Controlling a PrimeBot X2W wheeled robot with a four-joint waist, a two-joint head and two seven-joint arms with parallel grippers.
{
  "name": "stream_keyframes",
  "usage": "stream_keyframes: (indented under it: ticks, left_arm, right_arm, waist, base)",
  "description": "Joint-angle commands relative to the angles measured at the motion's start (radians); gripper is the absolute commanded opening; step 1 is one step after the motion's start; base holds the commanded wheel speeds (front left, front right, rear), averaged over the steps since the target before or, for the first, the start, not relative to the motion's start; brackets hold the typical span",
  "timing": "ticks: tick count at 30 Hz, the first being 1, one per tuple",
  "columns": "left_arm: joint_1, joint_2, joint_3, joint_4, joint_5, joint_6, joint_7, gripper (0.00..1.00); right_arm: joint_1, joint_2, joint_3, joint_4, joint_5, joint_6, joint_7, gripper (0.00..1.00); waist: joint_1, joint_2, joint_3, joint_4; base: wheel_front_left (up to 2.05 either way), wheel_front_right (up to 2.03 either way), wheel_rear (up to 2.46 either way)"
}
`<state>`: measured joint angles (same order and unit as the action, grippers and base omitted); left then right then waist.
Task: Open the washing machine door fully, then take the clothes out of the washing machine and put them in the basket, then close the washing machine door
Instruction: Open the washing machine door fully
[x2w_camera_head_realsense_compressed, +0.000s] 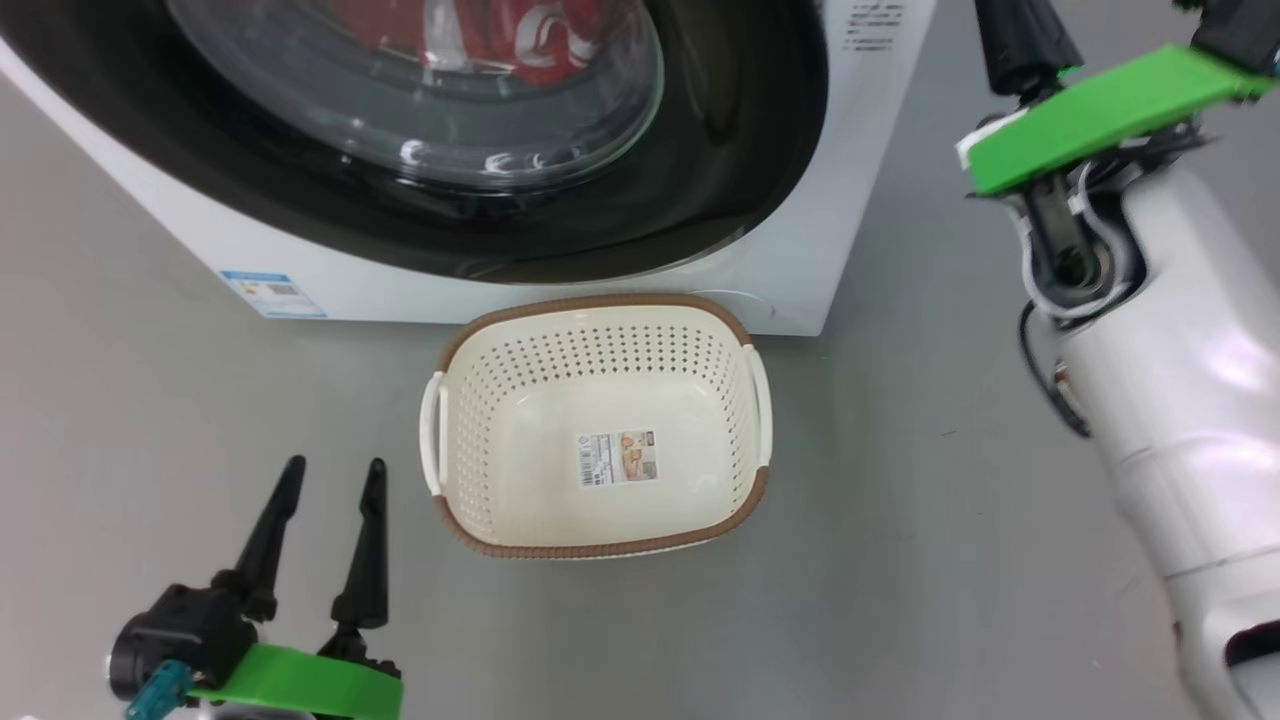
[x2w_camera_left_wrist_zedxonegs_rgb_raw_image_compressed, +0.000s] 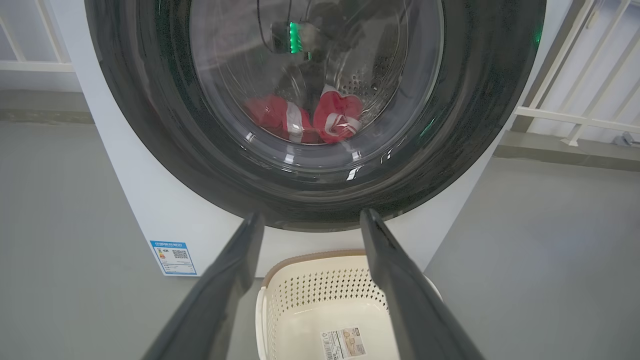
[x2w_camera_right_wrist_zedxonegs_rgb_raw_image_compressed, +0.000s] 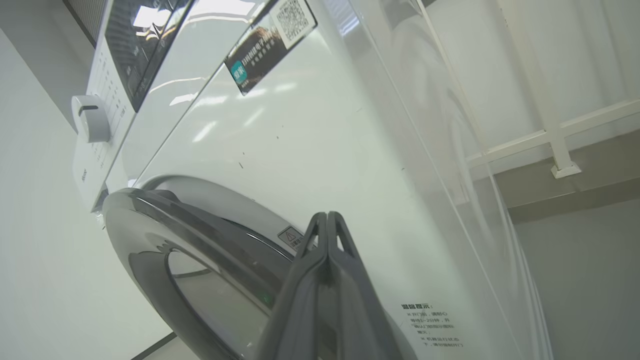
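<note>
The white washing machine (x2w_camera_head_realsense_compressed: 860, 200) stands ahead, its round black-rimmed door (x2w_camera_head_realsense_compressed: 700, 150) lying against the front. Red clothes (x2w_camera_head_realsense_compressed: 520, 40) with white stripes show through the glass, low in the drum (x2w_camera_left_wrist_zedxonegs_rgb_raw_image_compressed: 330, 117). The cream basket (x2w_camera_head_realsense_compressed: 600, 300) sits on the floor right before the machine, with just a paper label on its bottom. My left gripper (x2w_camera_head_realsense_compressed: 335, 467) is open and holds nothing, low and left of the basket, pointing at the door (x2w_camera_left_wrist_zedxonegs_rgb_raw_image_compressed: 150, 125). My right gripper (x2w_camera_right_wrist_zedxonegs_rgb_raw_image_compressed: 327, 215) is shut on nothing, its tips close to the white front beside the door's rim (x2w_camera_right_wrist_zedxonegs_rgb_raw_image_compressed: 150, 220).
Grey floor surrounds the machine and basket. A blue label (x2w_camera_head_realsense_compressed: 272, 293) is stuck low on the machine's front. A white railing (x2w_camera_left_wrist_zedxonegs_rgb_raw_image_compressed: 575, 117) runs along the wall beside the machine. The control dial (x2w_camera_right_wrist_zedxonegs_rgb_raw_image_compressed: 91, 118) sits at the machine's top.
</note>
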<state>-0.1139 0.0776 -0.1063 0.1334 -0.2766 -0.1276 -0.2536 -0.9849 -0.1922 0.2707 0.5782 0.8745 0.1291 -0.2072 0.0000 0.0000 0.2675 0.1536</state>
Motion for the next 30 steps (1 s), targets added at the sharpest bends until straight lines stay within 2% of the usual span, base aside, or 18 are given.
stream_keyframes:
  ticks: [1,5,6,7,14,22,30]
  left_arm:
    - [-0.028,0.021,0.026,-0.015,-0.003,-0.003,-0.008,1.0]
    - [-0.04,0.023,0.007,-0.01,-0.006,-0.003,-0.008,1.0]
    - [-0.041,0.025,0.007,-0.01,-0.007,-0.003,-0.008,1.0]
    - [-0.044,0.025,0.007,-0.01,-0.008,-0.003,-0.008,1.0]
    - [-0.053,0.025,-0.004,-0.015,-0.02,-0.003,-0.008,1.0]
    - [-0.076,0.026,-0.023,-0.024,-0.032,-0.003,-0.008,1.0]
    - [-0.098,0.027,-0.039,-0.025,-0.046,-0.003,-0.008,1.0]
  right_arm:
    - [-0.027,0.0,0.023,-0.008,0.03,0.002,0.019,0.0]
    - [-0.083,-0.039,0.074,0.026,0.159,0.002,0.116,0.0]
    - [-0.091,-0.041,0.077,0.026,0.207,0.002,0.145,0.0]
    - [-0.105,-0.053,0.089,0.016,0.298,0.002,0.218,0.0]
    - [-0.145,-0.084,0.086,0.026,0.536,0.002,0.43,0.0]
    - [-0.218,-0.081,0.051,0.099,0.679,0.002,0.584,0.0]
    - [-0.296,-0.07,0.041,0.209,0.726,0.002,0.679,0.0]
  waist:
    - [0.0,0.0,0.01,0.014]
    - [0.0,0.0,0.019,0.033]
    - [0.0,0.0,0.021,0.036]
    - [0.0,0.0,0.027,0.041]
    - [0.0,0.0,0.054,0.054]
    - [0.0,0.0,0.096,0.067]
    - [0.0,0.0,0.128,0.084]
  base:
    - [0.0,0.0,0.0]
    - [0.0,0.0,0.0]
    - [0.0,0.0,0.0]
    - [0.0,0.0,0.0]
    - [0.0,0.0,0.0]
    - [0.0,0.0,0.0]
    - [0.0,0.0,0.0]
